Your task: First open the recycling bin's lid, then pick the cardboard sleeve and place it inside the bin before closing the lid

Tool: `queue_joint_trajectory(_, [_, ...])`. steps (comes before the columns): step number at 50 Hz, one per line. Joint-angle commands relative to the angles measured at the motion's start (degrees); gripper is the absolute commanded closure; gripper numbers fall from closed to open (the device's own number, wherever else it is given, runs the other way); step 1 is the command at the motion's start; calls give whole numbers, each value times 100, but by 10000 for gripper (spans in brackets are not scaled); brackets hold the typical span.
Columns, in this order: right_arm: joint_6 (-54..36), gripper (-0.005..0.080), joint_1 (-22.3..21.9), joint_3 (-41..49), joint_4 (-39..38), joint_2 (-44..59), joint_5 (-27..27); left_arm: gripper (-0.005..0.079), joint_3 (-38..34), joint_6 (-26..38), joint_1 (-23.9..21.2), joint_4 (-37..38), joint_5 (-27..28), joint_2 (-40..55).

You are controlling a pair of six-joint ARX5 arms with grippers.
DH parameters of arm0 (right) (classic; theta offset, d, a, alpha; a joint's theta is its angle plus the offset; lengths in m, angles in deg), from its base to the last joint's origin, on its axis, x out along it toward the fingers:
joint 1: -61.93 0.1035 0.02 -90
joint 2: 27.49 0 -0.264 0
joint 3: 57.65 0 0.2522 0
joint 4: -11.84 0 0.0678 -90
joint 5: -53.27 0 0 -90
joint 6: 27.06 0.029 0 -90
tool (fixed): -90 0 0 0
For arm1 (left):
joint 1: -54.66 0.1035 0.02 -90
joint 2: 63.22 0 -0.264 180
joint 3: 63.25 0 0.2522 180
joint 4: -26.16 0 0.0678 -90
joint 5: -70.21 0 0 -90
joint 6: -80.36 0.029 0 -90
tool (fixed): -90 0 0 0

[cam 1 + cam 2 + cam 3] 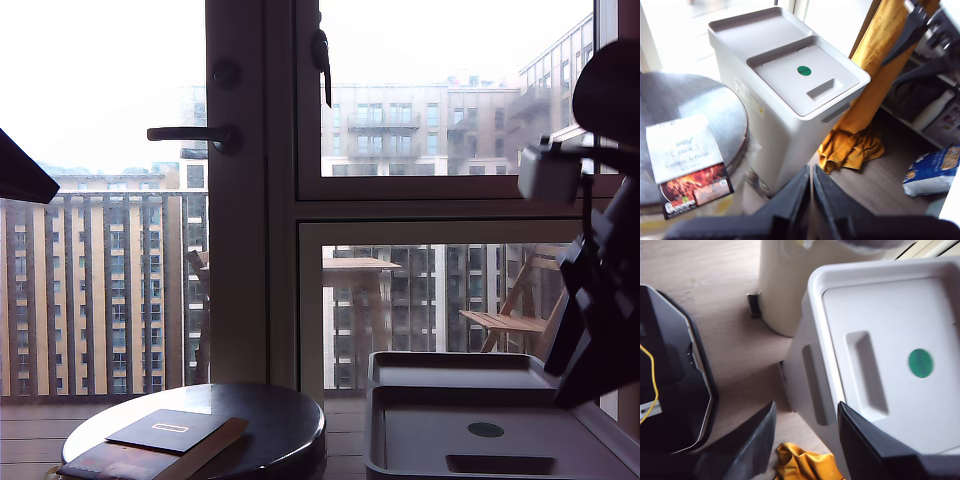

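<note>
At the 5 o'clock position of the exterior view, the recycling bin (pixel 400 375) stands with the lid (pixel 500 440) seated flat in its top. The green dot (pixel 486 430) and the recessed slot (pixel 500 464) face upward, the slot nearer the camera. At 7 o'clock in the same view, the round table (pixel 280 420) carries the cardboard sleeve (pixel 170 430), which lies flat beside the bin with one end over the table edge. In the first wrist view the bin (pixel 785 110) occupies the centre, the lid (pixel 800 77) closed, the table (pixel 695 105) at 9 o'clock and the sleeve (pixel 687 165) at 8 o'clock showing a pale panel and a printed panel. My first gripper (pixel 811 200) is clenched, its jaws pressed together on nothing, above the floor in front of the bin. My second gripper (pixel 807 440) is released, jaws spread apart, hovering beside the bin's front edge near the slot (pixel 867 372). A yellow cloth (pixel 805 462) lies on the floor below it.
</note>
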State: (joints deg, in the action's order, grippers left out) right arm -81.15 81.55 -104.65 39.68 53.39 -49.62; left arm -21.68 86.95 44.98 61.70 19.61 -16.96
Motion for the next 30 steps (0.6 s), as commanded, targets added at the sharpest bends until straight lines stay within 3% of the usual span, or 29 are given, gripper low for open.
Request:
queue_joint_trajectory(1, [-22, 399, 24, -238, -85, 304, 2, 761, -31, -286, -11, -72, -57, 31])
queue_joint_trajectory(13, [-153, 399, 26, -737, -105, 1207, 50, 761, -31, -1252, -11, -203, -520, 52])
queue_joint_trajectory(30, [-573, 399, 24, -1003, -188, 1917, 118, 761, -31, -1412, -11, -229, -782, 426])
